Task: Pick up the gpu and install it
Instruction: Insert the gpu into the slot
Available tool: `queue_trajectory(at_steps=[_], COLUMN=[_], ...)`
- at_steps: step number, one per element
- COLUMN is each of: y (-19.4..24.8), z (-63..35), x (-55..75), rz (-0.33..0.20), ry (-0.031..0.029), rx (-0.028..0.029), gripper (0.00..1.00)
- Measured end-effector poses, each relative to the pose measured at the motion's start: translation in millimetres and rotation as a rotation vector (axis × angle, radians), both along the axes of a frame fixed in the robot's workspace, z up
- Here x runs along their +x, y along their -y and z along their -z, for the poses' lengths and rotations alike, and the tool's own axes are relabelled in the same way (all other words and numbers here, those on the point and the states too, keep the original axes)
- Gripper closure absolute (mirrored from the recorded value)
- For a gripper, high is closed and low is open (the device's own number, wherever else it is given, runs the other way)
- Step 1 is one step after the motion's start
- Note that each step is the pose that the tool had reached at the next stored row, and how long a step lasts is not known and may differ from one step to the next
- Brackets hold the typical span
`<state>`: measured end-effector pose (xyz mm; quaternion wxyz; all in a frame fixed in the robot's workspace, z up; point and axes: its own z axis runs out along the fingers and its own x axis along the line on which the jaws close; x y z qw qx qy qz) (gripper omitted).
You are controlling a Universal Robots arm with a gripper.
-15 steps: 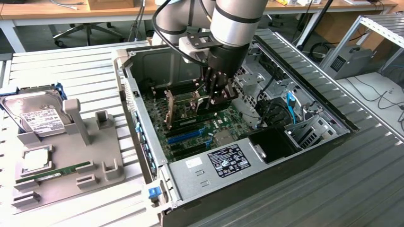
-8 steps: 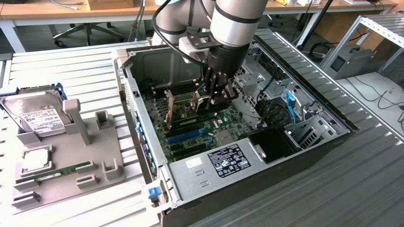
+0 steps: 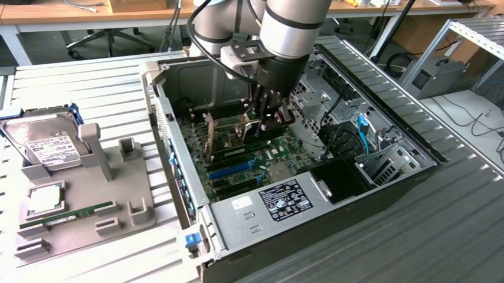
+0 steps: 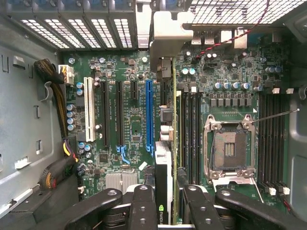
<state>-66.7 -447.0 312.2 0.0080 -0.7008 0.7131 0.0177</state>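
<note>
- A robot arm [image 3: 293,29] reaches down into an open computer case [image 3: 240,213] lying on its side, with the gripper [image 4: 169,205] low over the motherboard [image 4: 136,130].
- The two black fingers [image 4: 144,203] are clamped on the gpu [image 4: 163,160], one on each face.
- The single gpu stands on edge over the board, between the one blue slot [image 4: 148,115] and the black memory slots, well apart from the one white slot [image 4: 88,110].
- Its long axis runs parallel to the blue slot. The pale metal bracket [image 4: 168,31] points at the case wall with the vented slot covers, on the exterior view's left.
- Whether the card's edge is seated in a slot cannot be told.
- One empty processor socket [image 4: 229,149] lies just past the memory slots.
- Outside the case, at the exterior view's left, a grey tray [image 3: 87,227] holds one hard drive [image 3: 47,144], one processor chip [image 3: 45,197] and one green memory stick [image 3: 67,215].
</note>
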Motion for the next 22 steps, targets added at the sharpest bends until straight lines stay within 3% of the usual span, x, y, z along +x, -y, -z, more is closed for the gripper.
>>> queue_trajectory(at_steps=[22], y=[0.0], z=[1.9], x=[-4.2], rz=[0.0], ry=[0.0001], rx=[0.0002], gripper=[0.73])
